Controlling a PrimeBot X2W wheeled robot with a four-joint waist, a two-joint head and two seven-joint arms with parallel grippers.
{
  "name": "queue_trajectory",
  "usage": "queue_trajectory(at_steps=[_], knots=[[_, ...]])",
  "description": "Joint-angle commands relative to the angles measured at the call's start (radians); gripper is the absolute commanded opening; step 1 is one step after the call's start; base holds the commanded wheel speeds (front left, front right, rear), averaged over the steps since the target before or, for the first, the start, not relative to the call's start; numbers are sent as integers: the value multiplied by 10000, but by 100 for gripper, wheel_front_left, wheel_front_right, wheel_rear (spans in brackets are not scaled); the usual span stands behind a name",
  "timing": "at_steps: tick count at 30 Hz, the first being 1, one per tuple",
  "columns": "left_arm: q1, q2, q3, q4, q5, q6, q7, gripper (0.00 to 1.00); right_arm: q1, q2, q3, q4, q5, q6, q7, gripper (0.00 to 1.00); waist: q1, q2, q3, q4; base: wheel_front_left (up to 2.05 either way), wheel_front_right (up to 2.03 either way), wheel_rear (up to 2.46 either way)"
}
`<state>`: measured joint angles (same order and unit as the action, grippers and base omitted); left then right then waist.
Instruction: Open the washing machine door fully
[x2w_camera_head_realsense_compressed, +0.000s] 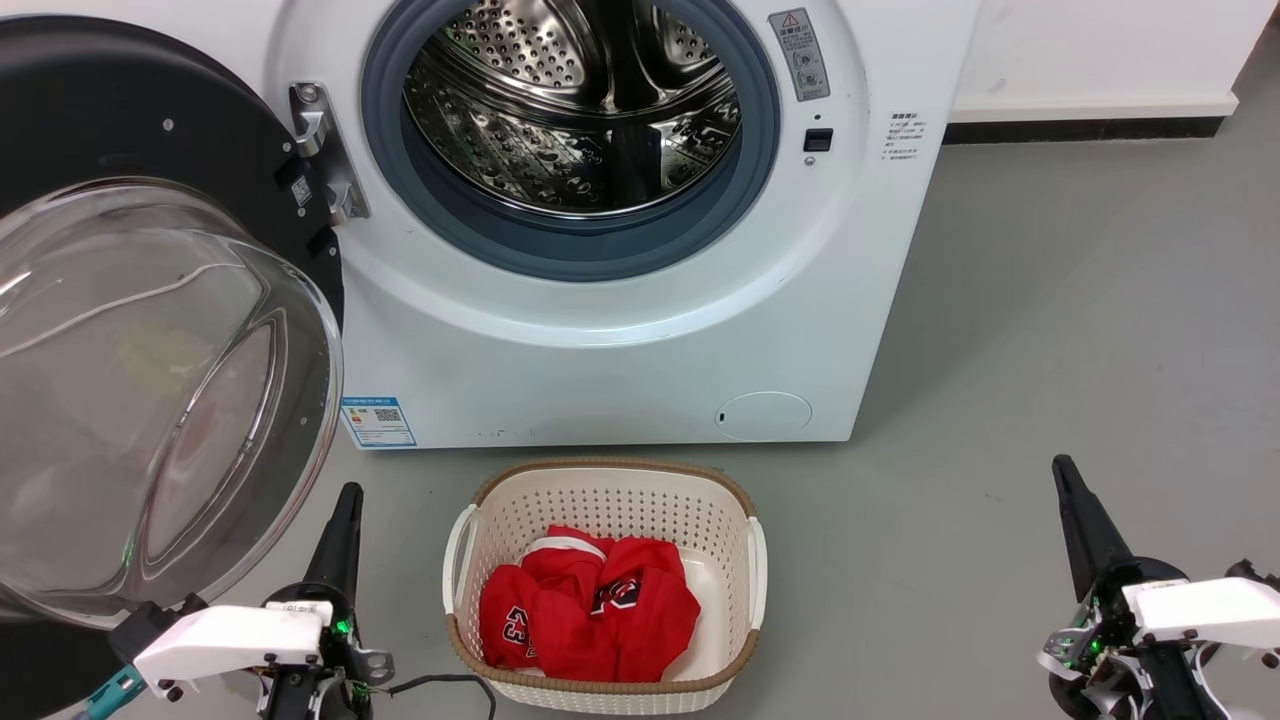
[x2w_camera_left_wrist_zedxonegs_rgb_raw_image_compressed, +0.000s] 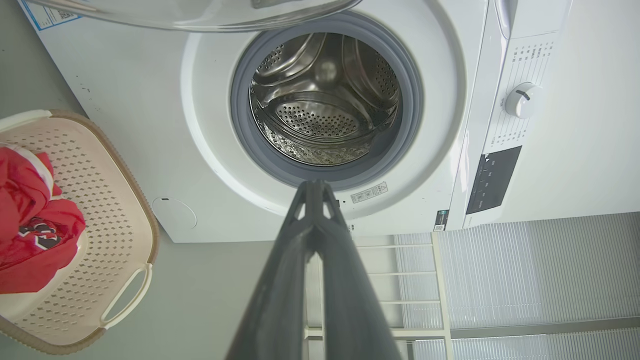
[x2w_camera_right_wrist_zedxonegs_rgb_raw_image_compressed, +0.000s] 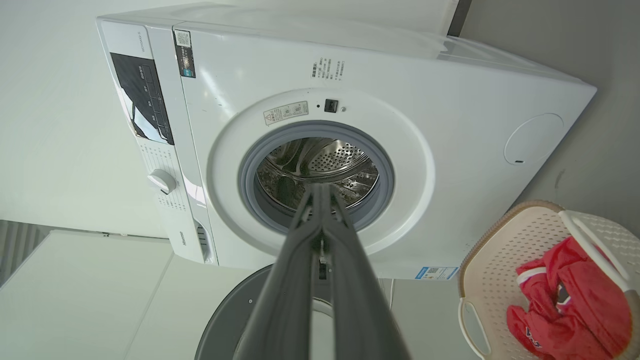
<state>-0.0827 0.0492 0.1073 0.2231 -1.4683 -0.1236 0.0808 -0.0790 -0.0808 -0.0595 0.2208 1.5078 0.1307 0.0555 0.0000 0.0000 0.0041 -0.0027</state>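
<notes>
Nearest first: got left gripper (x2w_camera_head_realsense_compressed: 348, 492) at lower left of head view, white wrist high above the floor (x2w_camera_head_realsense_compressed: 1050, 330). Dark fingers pressed together, pointing up-view toward the machine, holding nothing. Same for right gripper (x2w_camera_head_realsense_compressed: 1060, 465) at lower right: closed tip to tip, empty, leaning slightly left, well apart from everything. Checked in both wrist views, tips meeting with only a thin slit lower down. Next out, washing machine door (x2w_camera_head_realsense_compressed: 150, 330): swung out left on its hinge (x2w_camera_head_realsense_compressed: 325, 150), clear of the opening, disc upright on edge. Round, so no long axis. Inner face turned toward the robot and rightward, glass bowl (x2w_camera_head_realsense_compressed: 170, 420) bulging the same way, black ring (x2w_camera_head_realsense_compressed: 110, 110) behind it running off the left edge. Left gripper just beside the bowl's lower right rim, sliver of floor between. Can't tell exact swing angle. Centre, between grippers and machine: cream basket (x2w_camera_head_realsense_compressed: 600, 480) on the floor, red garment (x2w_camera_head_realsense_compressed: 590, 610) with white trim bunched inside. Behind that, white washing machine (x2w_camera_head_realsense_compressed: 620, 340), grey gasket (x2w_camera_head_realsense_compressed: 575, 255) ringing the open port, perforated steel drum (x2w_camera_head_realsense_compressed: 580, 110) exposed, latch slot (x2w_camera_head_realsense_compressed: 818, 140) right of the port. In left wrist view, dial (x2w_camera_left_wrist_zedxonegs_rgb_raw_image_compressed: 522, 100) and dark panel (x2w_camera_left_wrist_zedxonegs_rgb_raw_image_compressed: 492, 180) on the control strip. Farthest: white wall (x2w_camera_head_realsense_compressed: 1100, 40) with dark skirting (x2w_camera_head_realsense_compressed: 1080, 130).
</notes>
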Motion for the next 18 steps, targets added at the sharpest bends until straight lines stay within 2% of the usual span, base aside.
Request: queue_trajectory(at_steps=[1,18], knots=[[-157,18,37,32,-210,-64,57,0,-178,2,-37,21,208,1,63,0,0,0,-1,3,0,0,0],[-317,18,87,254,-1464,-89,369,0,-333,44,-182,239,1381,0,306,0,0,0,-9,26,0,0,0]])
